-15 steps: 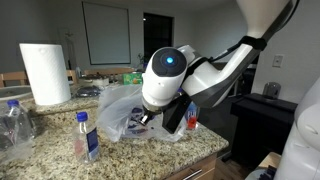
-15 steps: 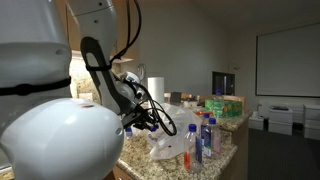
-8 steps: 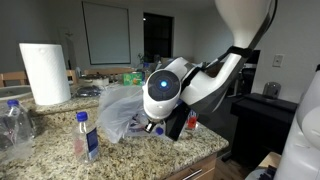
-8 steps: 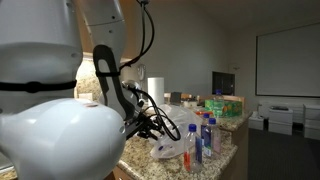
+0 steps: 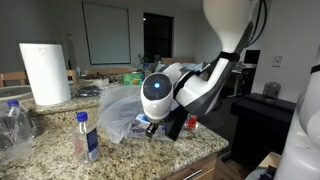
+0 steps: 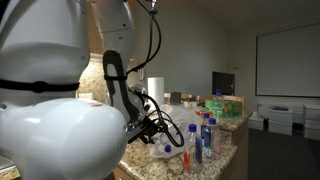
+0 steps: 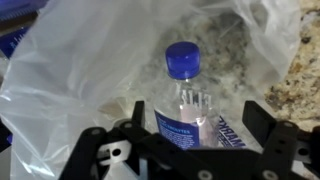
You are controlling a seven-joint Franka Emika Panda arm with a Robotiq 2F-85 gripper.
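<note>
In the wrist view a clear water bottle with a blue cap and a blue label lies inside a clear plastic bag. My gripper is open. Its black fingers stand wide on either side of the bottle, with a gap on each side. In both exterior views the gripper is low over the granite counter, at the mouth of the bag. The bottle itself is partly hidden there by the arm and the bag.
A small blue-capped bottle stands near the counter's front. A blue-capped bottle is beside the arm. A paper towel roll and crumpled bottles are at one end. Several bottles and a green box stand further along.
The jaws have spread from a grip on the bottle to wide open. The arm has shifted and its wrist now sits lower by the bag.
</note>
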